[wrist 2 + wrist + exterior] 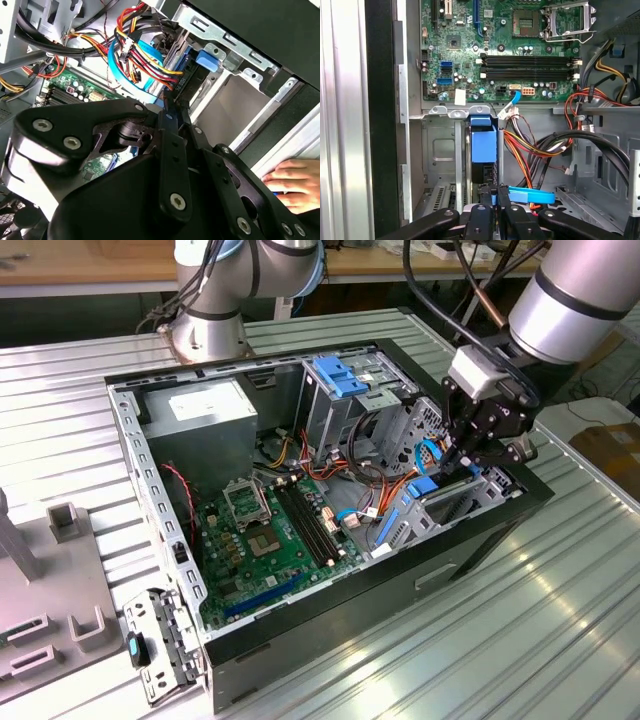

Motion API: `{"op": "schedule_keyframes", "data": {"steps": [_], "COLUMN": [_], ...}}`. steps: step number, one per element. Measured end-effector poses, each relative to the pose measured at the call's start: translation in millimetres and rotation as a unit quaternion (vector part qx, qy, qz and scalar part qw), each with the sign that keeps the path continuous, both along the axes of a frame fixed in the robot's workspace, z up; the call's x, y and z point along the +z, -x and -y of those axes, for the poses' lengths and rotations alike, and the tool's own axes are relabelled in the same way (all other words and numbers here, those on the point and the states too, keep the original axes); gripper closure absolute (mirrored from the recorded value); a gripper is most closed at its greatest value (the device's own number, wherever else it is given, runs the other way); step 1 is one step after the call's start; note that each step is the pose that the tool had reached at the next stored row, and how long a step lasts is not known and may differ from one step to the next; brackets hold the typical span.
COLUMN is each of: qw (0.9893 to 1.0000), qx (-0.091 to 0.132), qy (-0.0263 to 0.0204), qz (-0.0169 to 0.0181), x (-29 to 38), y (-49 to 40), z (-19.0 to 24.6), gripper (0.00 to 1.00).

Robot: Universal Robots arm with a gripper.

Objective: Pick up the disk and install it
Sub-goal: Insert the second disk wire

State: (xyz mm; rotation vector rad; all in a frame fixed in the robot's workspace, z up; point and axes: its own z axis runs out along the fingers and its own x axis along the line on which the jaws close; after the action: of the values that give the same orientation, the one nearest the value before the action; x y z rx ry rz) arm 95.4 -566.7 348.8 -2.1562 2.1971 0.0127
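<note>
Black gripper (170,112) linkage sits closest to the lens in both wrist views, its two fingers drawn close together and pinching a thin blue edge of the disk (484,145) between their tips. That disk stands on edge inside the drive bay (440,150) of the open computer case (470,540), its bright blue rail and tab facing the first wrist view, with the darker body of the drive just below the blue part, next to the fingertips.

Largest in the exterior view, the ribbed metal table (560,640) carries the case, which lies on its side with the panel off. Over the case's corner toward the exterior view's right, the silver arm (575,295) reaches down, and the gripper (462,462) is lowered into the bay there. A green motherboard (275,540) fills the case floor, with black memory slots (527,62) running across it and a bare processor socket (567,20) near them. A grey power supply (205,410) sits at the far corner, and a wide blue bracket (338,375) tops the tall metal cage beside it.

Bundles of red, yellow, orange and black wires (535,147) loop next to the bay. A flat blue cable (137,75) curls among them. In the second wrist view, a person's hand (295,182) is off to the right, apart from the case.
</note>
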Motion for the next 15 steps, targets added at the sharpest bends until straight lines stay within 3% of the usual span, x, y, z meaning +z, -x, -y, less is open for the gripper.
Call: {"op": "schedule_keyframes", "data": {"steps": [7, 15], "qw": [1.0000, 1.0000], "qx": [0.000, 0.000], "qy": [-0.0003, -0.0026], "qz": [0.0000, 0.0001], "x": [-0.4, -10.1], "y": [-2.5, -2.5], "z": [0.1, 0.6], "gripper": [0.84, 0.84]}}
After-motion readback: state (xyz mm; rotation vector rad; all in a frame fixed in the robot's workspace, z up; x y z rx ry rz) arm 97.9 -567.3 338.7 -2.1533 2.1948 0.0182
